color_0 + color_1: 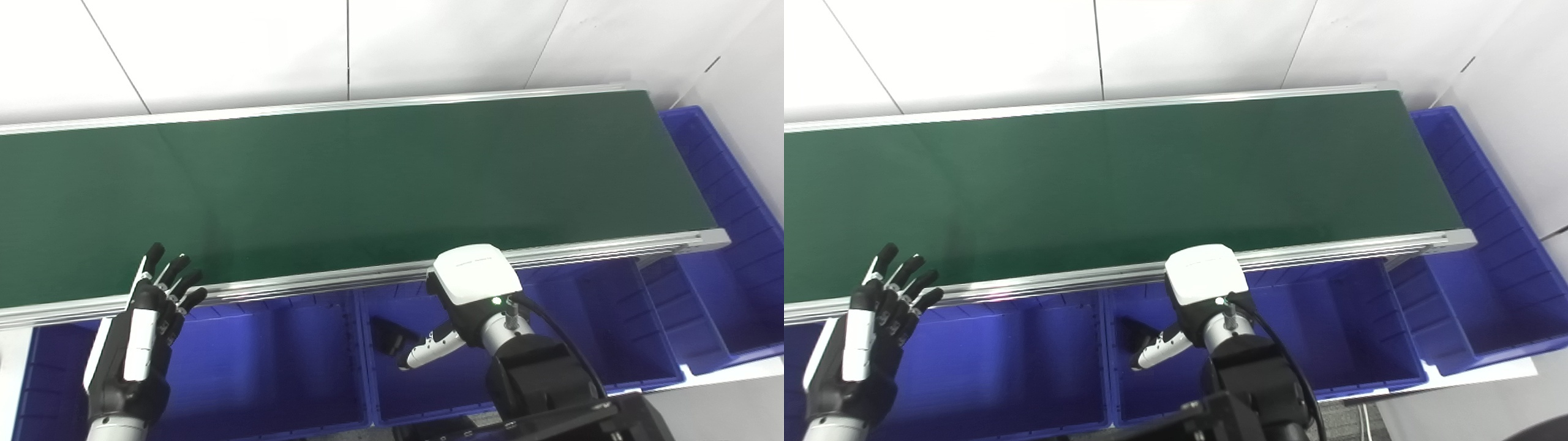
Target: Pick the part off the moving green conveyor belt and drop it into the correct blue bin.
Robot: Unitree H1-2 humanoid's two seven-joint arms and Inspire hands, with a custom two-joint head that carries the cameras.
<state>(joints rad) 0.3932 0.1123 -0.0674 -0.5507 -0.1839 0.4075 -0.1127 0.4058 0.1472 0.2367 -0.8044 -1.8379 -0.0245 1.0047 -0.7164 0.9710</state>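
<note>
Left eye view: a green conveyor belt (367, 190) runs across the frame between silver rails, its surface bare of any part. Below its near rail sits a row of blue bins. The robot's left hand (138, 343) is raised at lower left, palm turned away, fingers (174, 272) spread and straight, holding nothing, their tips mostly reaching past the belt's near rail. The right hand (453, 318) reaches down into the middle bin (569, 318), its white back plate facing the camera. A white finger (425, 354) juts left toward a small dark part (387, 335) low in that bin; whether the finger touches the part, or the hand is closed on it, cannot be told.

Right eye view: the same scene sits slightly leftward. The left hand (857, 343) hangs open before the left bin (1017, 361). The right hand (1200, 303) dips into the middle bin (1323, 318), the dark part (1134, 329) just beside its finger. A further bin (1488, 245) stands past the belt's right end.
</note>
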